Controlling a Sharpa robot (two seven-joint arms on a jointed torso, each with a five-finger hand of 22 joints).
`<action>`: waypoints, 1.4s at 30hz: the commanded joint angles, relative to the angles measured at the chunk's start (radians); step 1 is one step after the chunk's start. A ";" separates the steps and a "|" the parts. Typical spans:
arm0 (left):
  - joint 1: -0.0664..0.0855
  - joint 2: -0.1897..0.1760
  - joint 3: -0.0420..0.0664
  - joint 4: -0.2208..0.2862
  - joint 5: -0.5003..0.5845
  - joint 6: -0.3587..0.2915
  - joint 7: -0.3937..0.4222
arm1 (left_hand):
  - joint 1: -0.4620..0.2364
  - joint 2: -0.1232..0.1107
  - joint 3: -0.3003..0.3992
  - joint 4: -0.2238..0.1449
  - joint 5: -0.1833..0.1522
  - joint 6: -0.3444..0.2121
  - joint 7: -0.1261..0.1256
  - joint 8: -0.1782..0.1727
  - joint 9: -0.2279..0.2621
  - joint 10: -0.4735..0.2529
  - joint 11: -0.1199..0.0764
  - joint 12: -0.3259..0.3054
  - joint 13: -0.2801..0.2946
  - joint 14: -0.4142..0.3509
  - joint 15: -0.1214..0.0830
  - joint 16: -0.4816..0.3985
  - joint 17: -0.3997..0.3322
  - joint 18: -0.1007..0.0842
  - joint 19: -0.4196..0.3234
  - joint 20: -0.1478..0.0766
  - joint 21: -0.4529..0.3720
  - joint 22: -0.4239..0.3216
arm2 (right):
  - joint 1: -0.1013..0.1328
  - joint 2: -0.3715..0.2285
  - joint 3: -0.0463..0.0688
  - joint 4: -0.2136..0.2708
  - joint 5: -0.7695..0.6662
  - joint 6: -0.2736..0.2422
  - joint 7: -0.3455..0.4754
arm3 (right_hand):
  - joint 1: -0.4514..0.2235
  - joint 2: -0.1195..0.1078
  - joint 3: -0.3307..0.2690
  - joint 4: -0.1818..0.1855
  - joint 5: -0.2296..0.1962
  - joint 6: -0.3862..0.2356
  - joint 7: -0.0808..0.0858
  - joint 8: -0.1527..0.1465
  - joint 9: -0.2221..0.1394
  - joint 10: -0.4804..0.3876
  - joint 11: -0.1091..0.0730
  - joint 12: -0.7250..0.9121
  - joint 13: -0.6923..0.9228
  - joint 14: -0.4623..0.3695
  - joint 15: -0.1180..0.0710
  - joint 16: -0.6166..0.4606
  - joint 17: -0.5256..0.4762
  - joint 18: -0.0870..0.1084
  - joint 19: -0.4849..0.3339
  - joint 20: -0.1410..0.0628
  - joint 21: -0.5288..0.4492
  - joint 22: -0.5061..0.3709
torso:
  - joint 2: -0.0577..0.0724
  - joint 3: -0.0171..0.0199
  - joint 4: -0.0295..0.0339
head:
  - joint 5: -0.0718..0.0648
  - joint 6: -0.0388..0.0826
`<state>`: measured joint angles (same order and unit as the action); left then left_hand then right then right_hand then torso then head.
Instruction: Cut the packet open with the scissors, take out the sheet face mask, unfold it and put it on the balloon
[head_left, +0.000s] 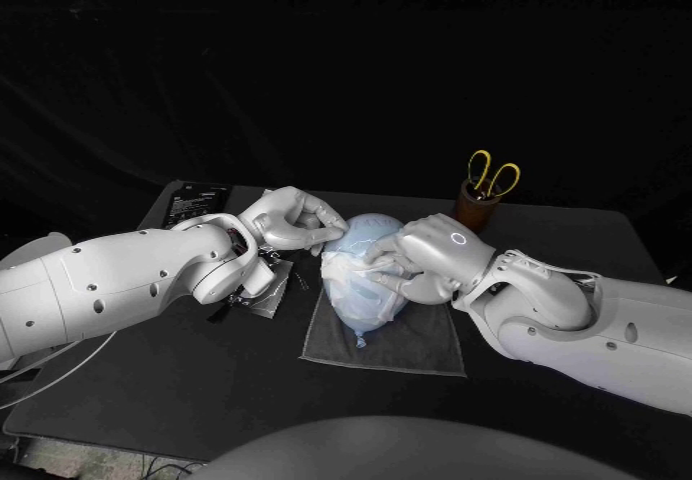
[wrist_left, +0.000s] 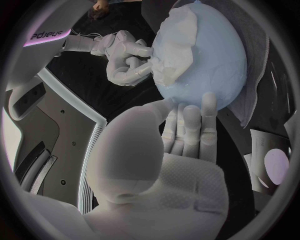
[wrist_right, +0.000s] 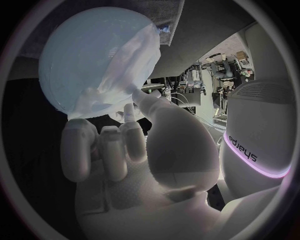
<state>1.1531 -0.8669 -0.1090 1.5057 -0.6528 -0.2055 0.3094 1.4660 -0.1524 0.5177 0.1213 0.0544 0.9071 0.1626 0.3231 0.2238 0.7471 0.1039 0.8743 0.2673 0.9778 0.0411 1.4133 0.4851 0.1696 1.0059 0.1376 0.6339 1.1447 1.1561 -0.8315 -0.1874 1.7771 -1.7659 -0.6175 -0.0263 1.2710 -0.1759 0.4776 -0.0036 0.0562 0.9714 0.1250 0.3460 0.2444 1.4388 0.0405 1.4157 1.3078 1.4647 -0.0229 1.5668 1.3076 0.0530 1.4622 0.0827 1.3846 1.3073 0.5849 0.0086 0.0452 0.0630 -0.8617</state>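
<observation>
Between the two hands, on a grey cloth (head_left: 418, 355) at the middle of the desk (head_left: 159, 390), lies the balloon (head_left: 372, 228), its long axis running away from the robot with the knot at the near end. The sheet face mask (head_left: 351, 292) drapes it crumpled, bunched toward the right hand (head_left: 437, 255), which pinches its edge between thumb and finger. The left hand (head_left: 296, 220) holds nothing, its fingers curled with tips against the bare side. Spreading the mask, I judge, calls for a pull along that axis, toward the bare far end.
</observation>
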 joint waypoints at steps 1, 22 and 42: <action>-0.001 0.003 0.000 0.002 0.006 0.005 0.001 | 0.003 0.006 0.006 0.000 -0.005 -0.007 0.003 -0.004 -0.001 0.000 0.003 0.005 0.001 0.010 0.003 0.004 0.005 0.014 0.006 -0.001 -0.004 0.001 | -0.001 0.002 0.000 0.000 -0.023 -0.011 -0.029 | 0.006 0.022 0.011 0.007 -0.007 0.015 -0.005 0.003 0.003 0.009 0.000 0.009 0.105 0.106 -0.002 0.004 0.263 -0.016 0.042 -0.003 0.008 0.215 | 0.000 -0.0001 0.0003 | 0.000 0.000; -0.001 0.001 0.000 0.005 0.008 0.006 0.000 | 0.003 0.005 0.007 -0.001 -0.005 -0.006 0.003 -0.005 -0.002 0.000 0.003 0.006 0.002 0.013 0.003 0.006 0.010 0.013 0.007 -0.001 -0.004 0.002 | -0.001 0.009 0.000 0.006 -0.038 -0.039 -0.041 | 0.031 0.089 0.056 0.027 -0.008 0.069 -0.053 0.075 0.046 0.064 -0.040 0.066 0.170 0.106 -0.037 0.004 0.263 -0.023 0.057 -0.031 0.046 0.225 | 0.000 -0.0003 0.0001 | 0.000 -0.002; -0.001 0.003 0.000 0.005 0.011 0.009 0.000 | 0.004 0.004 0.007 -0.002 -0.005 -0.006 0.003 -0.005 -0.002 -0.001 0.003 0.007 0.002 0.013 0.003 0.007 0.010 0.013 0.007 -0.001 -0.003 0.002 | 0.005 0.012 0.004 0.012 0.008 -0.167 -0.009 | 0.029 0.106 0.068 0.038 -0.008 0.073 -0.061 0.105 0.066 0.088 -0.047 0.092 0.199 0.106 -0.043 0.004 0.263 -0.029 0.066 -0.040 0.072 0.232 | 0.000 -0.0005 0.0003 | 0.002 0.001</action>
<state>1.1533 -0.8669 -0.1087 1.5081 -0.6458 -0.2054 0.3083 1.4660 -0.1524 0.5203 0.1187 0.0544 0.9072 0.1625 0.3232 0.2230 0.7471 0.1039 0.8742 0.2680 0.9849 0.0412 1.4132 0.4940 0.1682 1.0059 0.1376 0.6339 1.1452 1.1596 -0.8210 -0.1850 1.7888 -1.7795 -0.7338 -0.0465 1.3001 -0.0761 0.5438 0.0318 0.0457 1.0426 0.0677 0.4444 0.2997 1.4649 -0.0018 1.5054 1.3073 1.4683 -0.0594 1.5643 1.3081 0.0420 1.4657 0.0500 1.4511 1.3074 0.5844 0.0083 0.0453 0.0640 -0.8625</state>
